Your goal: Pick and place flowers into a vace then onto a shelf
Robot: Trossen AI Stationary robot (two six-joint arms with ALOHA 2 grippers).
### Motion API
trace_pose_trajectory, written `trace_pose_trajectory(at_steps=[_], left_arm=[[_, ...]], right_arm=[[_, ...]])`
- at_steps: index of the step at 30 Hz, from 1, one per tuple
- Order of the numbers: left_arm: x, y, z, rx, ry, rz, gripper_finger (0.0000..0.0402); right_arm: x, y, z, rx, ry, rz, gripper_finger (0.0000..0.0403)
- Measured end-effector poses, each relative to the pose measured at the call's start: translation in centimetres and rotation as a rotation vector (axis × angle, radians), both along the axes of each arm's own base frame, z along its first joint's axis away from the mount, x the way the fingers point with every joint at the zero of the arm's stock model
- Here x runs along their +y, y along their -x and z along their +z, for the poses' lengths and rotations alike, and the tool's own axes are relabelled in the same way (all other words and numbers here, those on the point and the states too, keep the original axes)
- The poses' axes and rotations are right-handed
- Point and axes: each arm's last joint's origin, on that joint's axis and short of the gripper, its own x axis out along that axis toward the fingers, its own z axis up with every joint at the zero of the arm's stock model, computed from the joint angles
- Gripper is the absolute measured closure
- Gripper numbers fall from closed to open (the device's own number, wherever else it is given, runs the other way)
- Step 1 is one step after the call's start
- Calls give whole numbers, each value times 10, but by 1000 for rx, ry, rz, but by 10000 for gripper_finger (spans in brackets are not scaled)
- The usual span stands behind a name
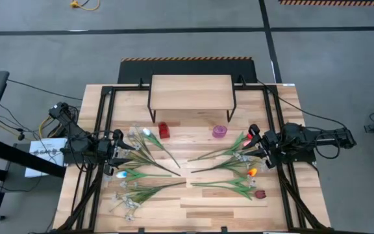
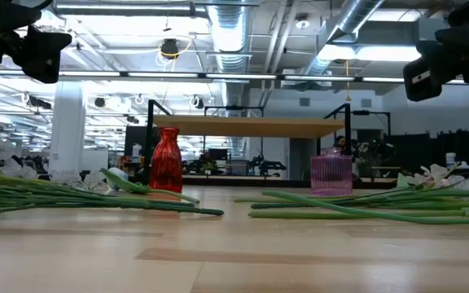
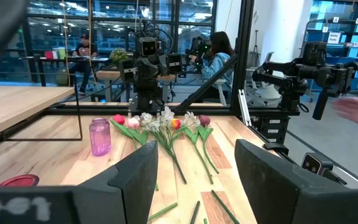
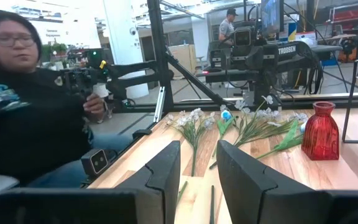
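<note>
Slatted wooden tabletop holds green-stemmed flowers at frame centre. Left gripper gapes, right gripper slightly parted, both empty; grasp one stem mid-length.

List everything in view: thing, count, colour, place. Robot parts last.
shelf: one, light wood on dark legs, far middle of the table.
red vase: one, upright, in front of the shelf, left.
purple vase: one, upright, in front of the shelf, right.
flowers: two loose groups, green stems, lying flat; white sprays mostly left, tulips right.
person: one, dark top, beside the table.
left gripper: open, empty, left edge.
right gripper: open, empty, right edge.
</note>
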Motion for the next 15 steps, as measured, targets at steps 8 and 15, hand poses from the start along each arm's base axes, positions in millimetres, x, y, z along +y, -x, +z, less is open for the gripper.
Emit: trace_pose_trajectory(at_steps=[8,15], left_arm=[[0,0,0,0,0,0,198],[0,0,0,0,0,0,198]], right_arm=[[0,0,0,-20,50,-3,305],[0,3,21,-239,19,-8,305]])
